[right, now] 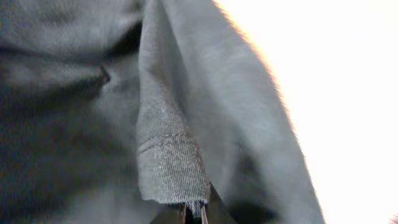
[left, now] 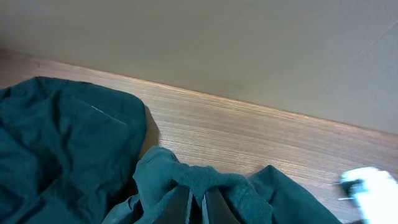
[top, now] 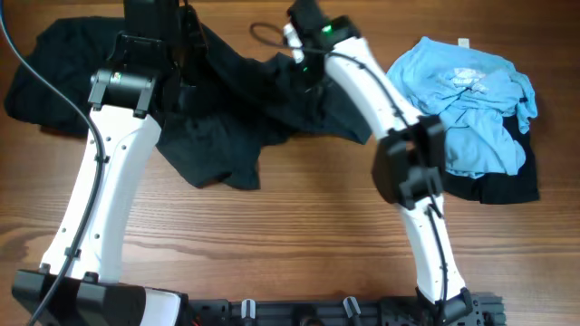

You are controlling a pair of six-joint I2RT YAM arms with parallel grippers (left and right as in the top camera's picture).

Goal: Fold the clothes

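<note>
Toward the far left of the worktop (top: pixel 299 235), the dark T-shirt (top: pixel 227 136) hung from the raised left end effector, its lower part on the table, spilling from the far edge toward the middle. Both arms reached over it. The left end effector (left: pixel 198 208) was clenched on a raised ridge of cloth (left: pixel 186 180) near the far edge, with fabric bunched over its fingertips. The right end effector (right: pixel 193 216) was clenched too, pinching a stitched hem (right: pixel 171 174) that draped from its tips. Which part of the garment each had caught, sleeve, shoulder or bottom edge, could not be told.

At the far right, well apart from this, a light blue T-shirt (top: pixel 462 100) sat rumpled on top of a black garment (top: pixel 494 188); the right arm passed close beside them.

The step in hand looked like the opening one: getting two holds on the first shirt so it could be spread out. No fold was yet made and no garment lay flat, so the task seemed barely begun. The next move would likely call for lifting both holds together and drawing them apart, left and right, to shake the cloth open, then laying it flat nearer the middle. If the two grips were on the same layer or too close together, the shirt might only twist rather than open.
</note>
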